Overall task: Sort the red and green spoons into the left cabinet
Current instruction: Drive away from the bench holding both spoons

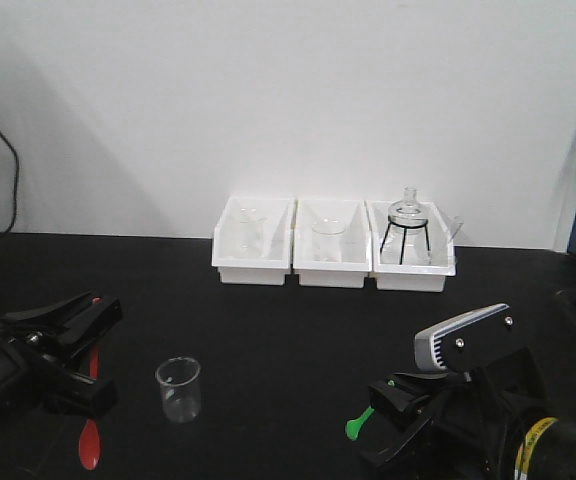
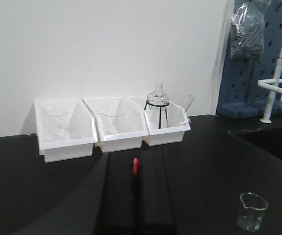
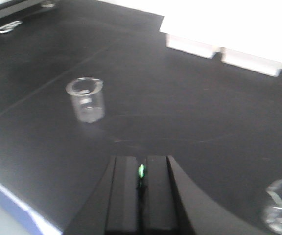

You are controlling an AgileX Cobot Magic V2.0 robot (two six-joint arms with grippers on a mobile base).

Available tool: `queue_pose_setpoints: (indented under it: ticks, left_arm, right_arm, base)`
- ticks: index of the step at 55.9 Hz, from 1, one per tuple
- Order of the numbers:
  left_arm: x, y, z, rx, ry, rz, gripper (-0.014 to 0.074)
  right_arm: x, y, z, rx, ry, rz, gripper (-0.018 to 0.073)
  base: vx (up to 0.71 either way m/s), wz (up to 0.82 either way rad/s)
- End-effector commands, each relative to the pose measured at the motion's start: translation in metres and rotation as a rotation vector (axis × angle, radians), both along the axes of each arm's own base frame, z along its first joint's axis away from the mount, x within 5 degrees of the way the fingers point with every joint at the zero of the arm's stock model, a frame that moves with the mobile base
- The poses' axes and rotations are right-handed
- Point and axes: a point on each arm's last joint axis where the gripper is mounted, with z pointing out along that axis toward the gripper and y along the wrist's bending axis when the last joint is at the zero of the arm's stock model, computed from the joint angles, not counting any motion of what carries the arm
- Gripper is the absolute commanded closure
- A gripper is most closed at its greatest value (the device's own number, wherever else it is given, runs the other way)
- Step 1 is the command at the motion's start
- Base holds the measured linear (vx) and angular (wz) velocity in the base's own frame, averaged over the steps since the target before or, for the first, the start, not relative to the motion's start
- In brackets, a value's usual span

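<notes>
My L pincer [image 1: 96, 352] is clenched on the slim red plastic spoon [image 1: 89, 445], long axis approx. vertical, bowl down, just left of the small clear glass beaker [image 1: 179, 388]. My R pincer [image 1: 393, 415] grasps the green plastic spoon [image 1: 354, 428], right of the beaker. The cabinet is not in view; I judge the L arm is nearer.

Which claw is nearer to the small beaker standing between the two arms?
Left. The left claw, shut on the red spoon, sits just to the beaker's left. The right claw, holding the green spoon, is farther off on its other side.
</notes>
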Motion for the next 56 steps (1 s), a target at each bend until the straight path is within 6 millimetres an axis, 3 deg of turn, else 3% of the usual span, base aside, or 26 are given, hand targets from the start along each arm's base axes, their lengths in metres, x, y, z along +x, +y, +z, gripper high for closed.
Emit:
queue_pose_setpoints:
  ticks: [1,56]
  left_arm:
    - [-0.0049,-0.0003,0.0226,-0.075,-0.109,-0.018,0.0594]
    - [-0.0049,-0.0003,0.0226,-0.075,-0.109,-0.018,0.0594]
  right_arm:
    - [0.0004,0.0033,0.0229,0.067,-0.100,0.028,0.0561]
    - [0.0004,0.0033,0.0229,0.067,-0.100,0.028,0.0561]
  base:
    - [-0.19,0.35]
    - [-0.17,0.53]
